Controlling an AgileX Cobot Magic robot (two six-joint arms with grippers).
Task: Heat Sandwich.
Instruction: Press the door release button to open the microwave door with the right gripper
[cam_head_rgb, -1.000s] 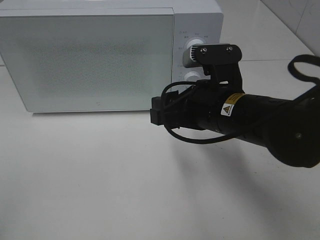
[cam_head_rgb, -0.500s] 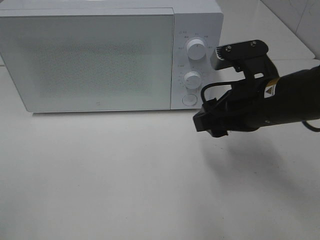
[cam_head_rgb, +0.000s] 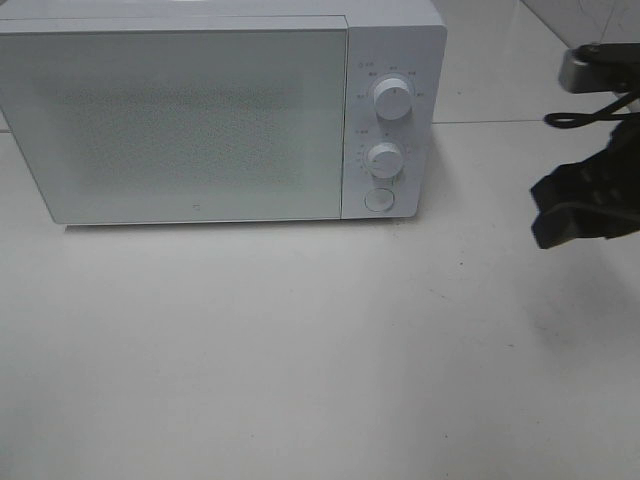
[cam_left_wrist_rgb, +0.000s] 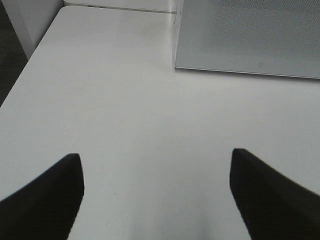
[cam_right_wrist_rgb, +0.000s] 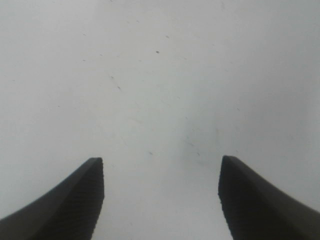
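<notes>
The sandwich is out of view in every frame. A white microwave (cam_head_rgb: 200, 120) stands at the back of the table with its door shut; its front lower corner (cam_left_wrist_rgb: 240, 40) also shows in the left wrist view. My right gripper (cam_right_wrist_rgb: 160, 170) is open over bare white tabletop, with nothing between its fingers. Its black arm (cam_head_rgb: 590, 195) hangs at the right edge of the exterior view, to the right of the microwave and apart from it. Over the table in front of the microwave's left end, my left gripper (cam_left_wrist_rgb: 156, 165) is open and empty; it does not show in the exterior view.
The microwave's control panel carries two white knobs (cam_head_rgb: 393, 98) (cam_head_rgb: 383, 158) and a round button (cam_head_rgb: 378, 200). The white table (cam_head_rgb: 300, 350) stretches in front of it. In the left wrist view the table's edge (cam_left_wrist_rgb: 30, 55) drops off to a dark floor.
My right arm has swung to the right, from in front of the microwave's control panel to the right edge of the exterior view. The knobs and button are now uncovered. The microwave has not moved.
</notes>
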